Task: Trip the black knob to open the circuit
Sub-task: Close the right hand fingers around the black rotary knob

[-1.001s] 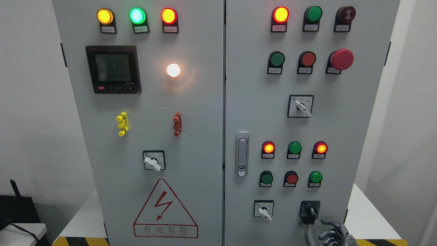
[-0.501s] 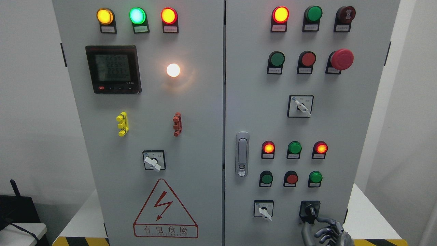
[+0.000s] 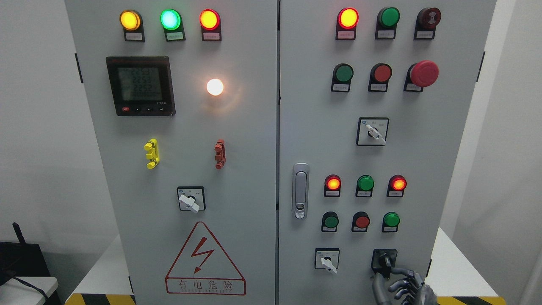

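Observation:
The black knob [image 3: 384,259] sits on its black square plate at the lower right of the grey cabinet's right door [image 3: 423,178]. My right hand [image 3: 387,276] comes up from the bottom edge, just below the knob. Its thumb [image 3: 376,288] stands to the left and the fingers [image 3: 402,281] bend in from the right. The top fingertip reaches the plate's lower edge close under the knob. Nothing is held between them. My left hand is out of view.
A white-handled selector switch [image 3: 326,260] sits left of the knob. Above it are red [image 3: 361,221] and green [image 3: 391,220] push buttons, with lit indicator lamps higher up. The door latch [image 3: 300,190] is near the centre seam. A yellow-black striped edge [image 3: 465,300] runs at the cabinet's foot.
My right hand has stayed almost where it was, just under the black knob, its fingertip now at the plate.

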